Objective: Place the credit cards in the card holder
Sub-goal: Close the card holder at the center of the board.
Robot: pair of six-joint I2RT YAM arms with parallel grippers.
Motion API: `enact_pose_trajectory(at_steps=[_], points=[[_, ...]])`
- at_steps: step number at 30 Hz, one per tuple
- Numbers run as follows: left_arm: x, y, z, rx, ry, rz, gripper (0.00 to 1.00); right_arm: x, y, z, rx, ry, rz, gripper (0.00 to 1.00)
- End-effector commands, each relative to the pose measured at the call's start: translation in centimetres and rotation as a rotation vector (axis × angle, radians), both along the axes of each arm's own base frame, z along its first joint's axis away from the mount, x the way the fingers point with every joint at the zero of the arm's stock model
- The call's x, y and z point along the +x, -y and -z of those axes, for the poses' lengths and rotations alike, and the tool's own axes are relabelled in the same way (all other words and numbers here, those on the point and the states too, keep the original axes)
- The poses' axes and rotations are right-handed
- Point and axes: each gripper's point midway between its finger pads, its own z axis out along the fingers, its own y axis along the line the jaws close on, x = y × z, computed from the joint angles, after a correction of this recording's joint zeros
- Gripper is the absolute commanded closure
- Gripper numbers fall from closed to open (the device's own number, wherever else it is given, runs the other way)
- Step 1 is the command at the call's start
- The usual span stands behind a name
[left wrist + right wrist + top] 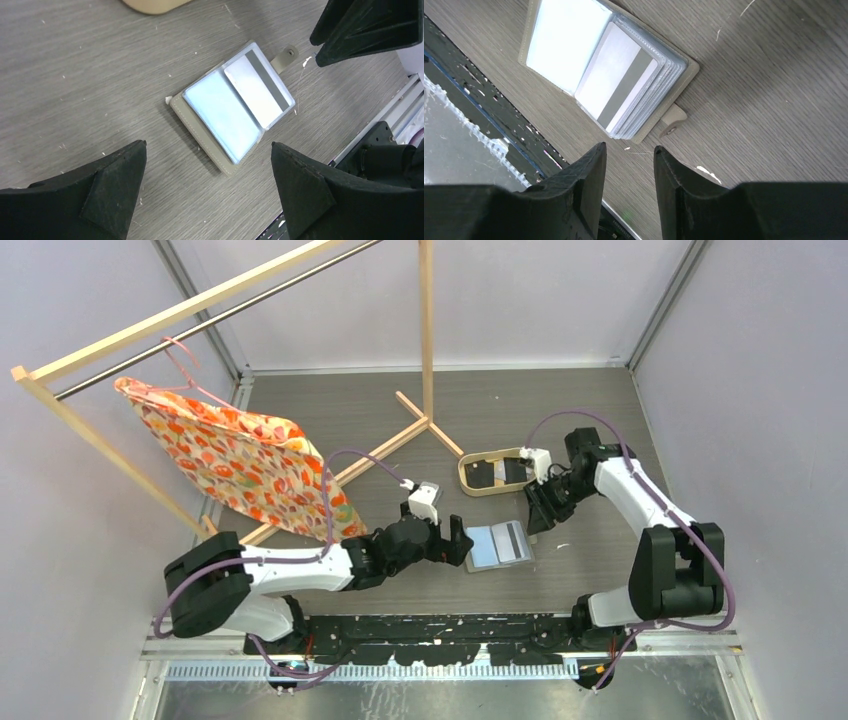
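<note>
The card holder (481,549) lies open on the table between my grippers, clear sleeves facing up. A whitish credit card with a grey stripe (512,540) sits in its right-hand sleeve; it also shows in the left wrist view (257,87) and the right wrist view (619,85). My left gripper (458,543) is open and empty just left of the holder (200,127), jaws wide apart (208,145). My right gripper (538,517) hovers at the holder's right edge (684,80), jaws a little apart and empty (630,147). Two dark cards (487,473) lie in the oval tray.
The oval light-wood tray (466,478) stands behind the holder. A wooden clothes rack's foot (430,425) crosses the table's middle back. An orange floral garment (235,455) hangs on a hanger at the left. The black rail (450,625) runs along the near edge.
</note>
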Motion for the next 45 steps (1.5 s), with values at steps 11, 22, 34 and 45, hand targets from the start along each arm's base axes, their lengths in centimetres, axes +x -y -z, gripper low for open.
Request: enact_pose_trajectory(at_steps=[11, 22, 34, 45], points=[[-0.1, 2.8, 2.9, -0.126, -0.257, -0.107, 0.23, 1.0, 1.2, 2.9, -0.175, -0.069, 0.060, 0.67], [0.3, 3.3, 4.9, -0.151, -0.304, -0.158, 0.34, 1.4, 0.8, 3.4, -0.191, -0.085, 0.063, 0.70], [1.0, 3.8, 5.5, -0.216, -0.339, -0.178, 0.42, 1.6, 0.6, 3.2, -0.187, -0.086, 0.064, 0.85], [1.2, 4.2, 6.1, -0.272, -0.386, -0.172, 0.46, 2.1, 0.5, 2.7, -0.183, -0.066, 0.074, 0.96]])
